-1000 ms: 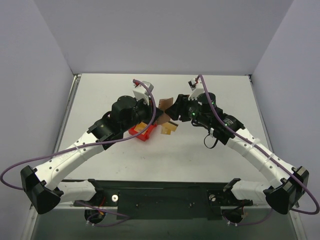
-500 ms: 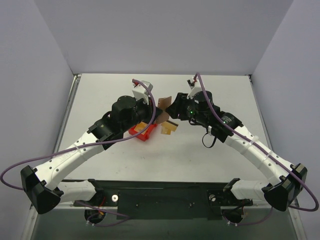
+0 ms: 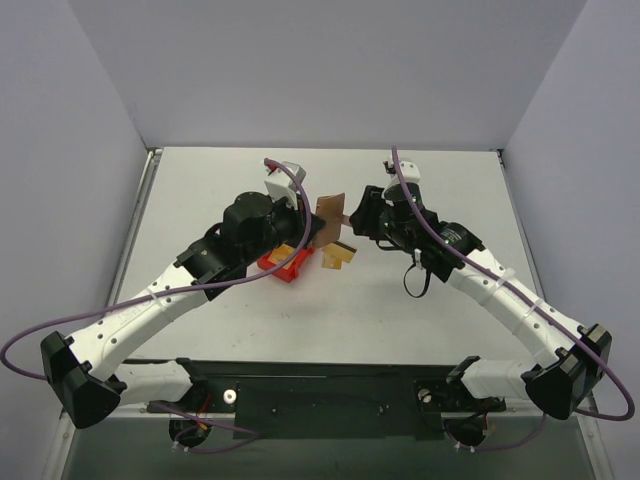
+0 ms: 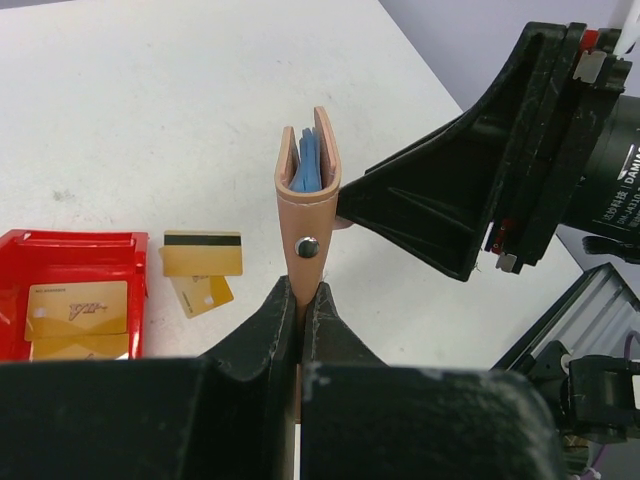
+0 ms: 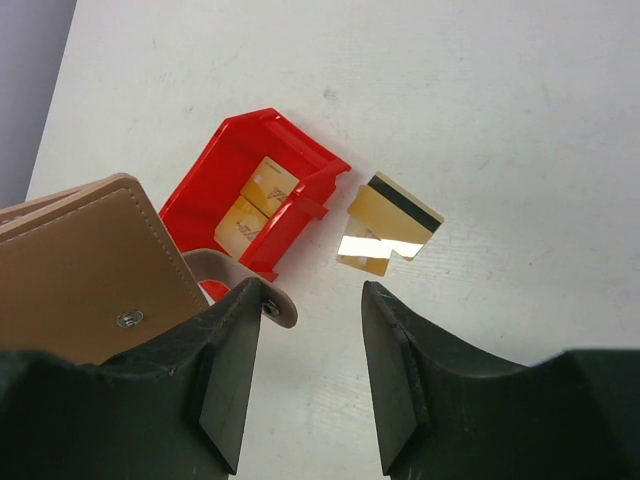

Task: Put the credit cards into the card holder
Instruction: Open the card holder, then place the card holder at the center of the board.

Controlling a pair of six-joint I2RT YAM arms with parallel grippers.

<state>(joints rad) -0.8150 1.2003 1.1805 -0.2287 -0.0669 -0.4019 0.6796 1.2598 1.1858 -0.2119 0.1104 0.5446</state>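
- Red bin (image 4: 70,238) sat on the white desk (image 3: 400,300), left of everything else; at least two gold credit cards (image 4: 78,305) lay flat inside it.
- Just right of the bin, two more gold cards (image 4: 202,255) lay on the desk, overlapping. The upper one showed its dark stripe; the lower one was turned at an angle beneath it.
- Left tool (image 4: 303,295) was clamped together on the lower edge of the card holder (image 4: 308,215) and held it upright, off the desk.
- The card holder was folded over; tan outside, light blue lining visible in the fold, metal snap stud facing the left wrist camera. Its clasp tab (image 5: 275,305) hung loose on the far side.
- No card was visible in the holder from either wrist view.
- Right tool (image 5: 310,300) was at the holder's right face, jaws apart, nothing between them.
- One right finger (image 5: 230,360) sat right at the clasp tab; actual contact could not be told.
- Through the right tool's gap, the desk and the two loose cards showed below.
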